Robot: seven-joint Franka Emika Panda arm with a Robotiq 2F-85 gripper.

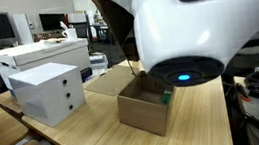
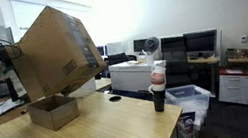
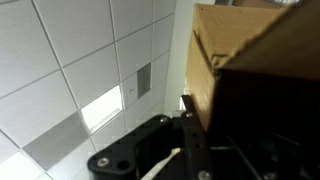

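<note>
A large cardboard box (image 2: 57,52) hangs tilted in the air above the wooden table (image 2: 104,133), with its opening turned down to the left. My gripper (image 3: 194,106) is shut on one wall of the box (image 3: 250,60). One black finger (image 3: 188,112) lies flat against the cardboard; the other is hidden behind it. The wrist view looks up at the ceiling panels. Below the raised box a small open cardboard box (image 2: 53,111) stands on the table, also seen in an exterior view (image 1: 146,107). My white arm (image 1: 189,24) fills much of that view.
A white drawer unit (image 1: 49,91) stands on the table beside the small box, and a larger white box stands beyond the table. A dark bottle with a red and white top (image 2: 157,86) stands near the table's far edge. Desks with monitors (image 2: 201,44) lie beyond.
</note>
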